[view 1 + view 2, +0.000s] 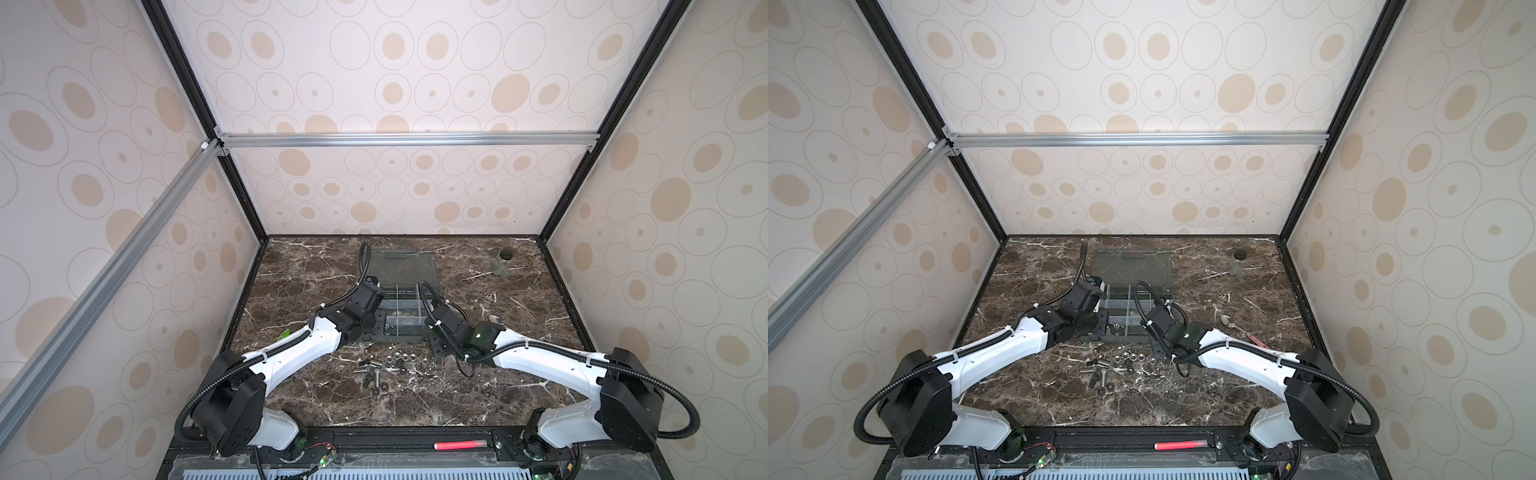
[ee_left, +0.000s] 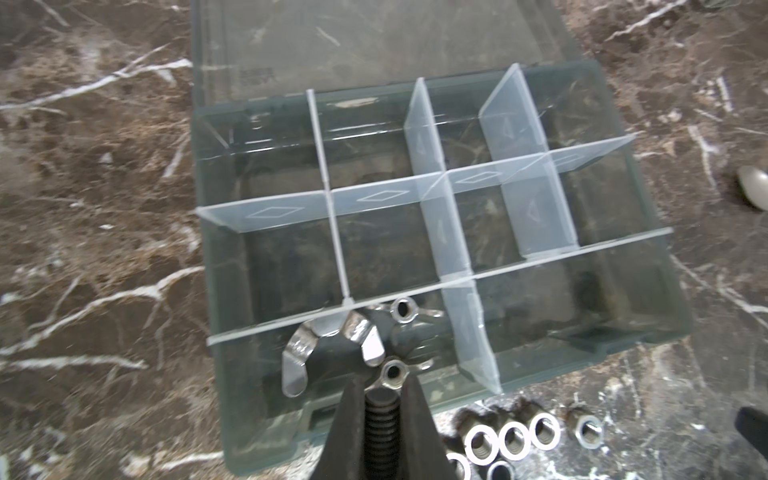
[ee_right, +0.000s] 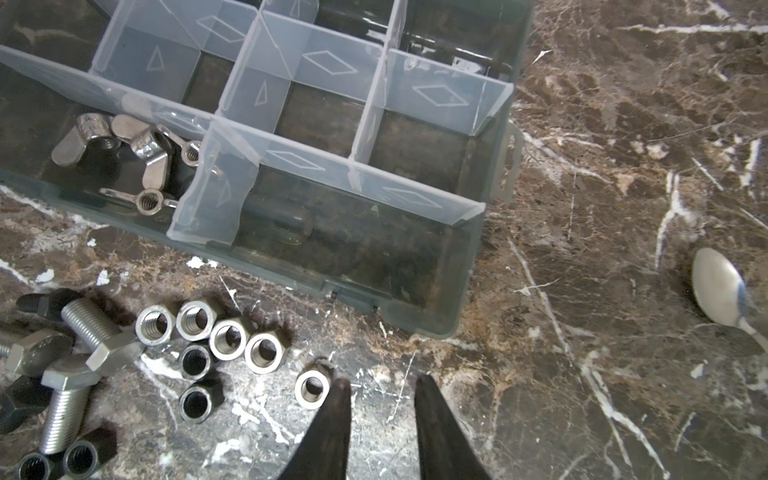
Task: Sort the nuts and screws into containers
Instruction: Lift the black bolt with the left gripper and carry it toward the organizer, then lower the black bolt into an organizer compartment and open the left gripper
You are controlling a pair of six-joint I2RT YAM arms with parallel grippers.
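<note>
The grey organizer box (image 1: 400, 339) (image 2: 232, 374) lies open mid-table, its containers divided by clear walls. Several wing nuts (image 2: 297, 357) (image 3: 143, 160) lie in its near left compartment. My left gripper (image 2: 383, 392) hangs over that compartment, shut on a black threaded screw (image 2: 382, 419). On the marble in front of the box lie silver and black screws (image 1: 371, 372) (image 3: 89, 330) and several hex nuts (image 1: 395, 358) (image 3: 226, 336). My right gripper (image 3: 380, 386) is low over the marble by the box's near right corner, open and empty; a single nut (image 3: 312, 388) sits beside one fingertip.
The clear lid (image 1: 401, 266) lies flat behind the box. A small glass jar (image 1: 501, 266) with its black cap stands at the back right. A spoon (image 3: 723, 291) lies right of the box. A red pen (image 1: 457, 445) rests on the front rail.
</note>
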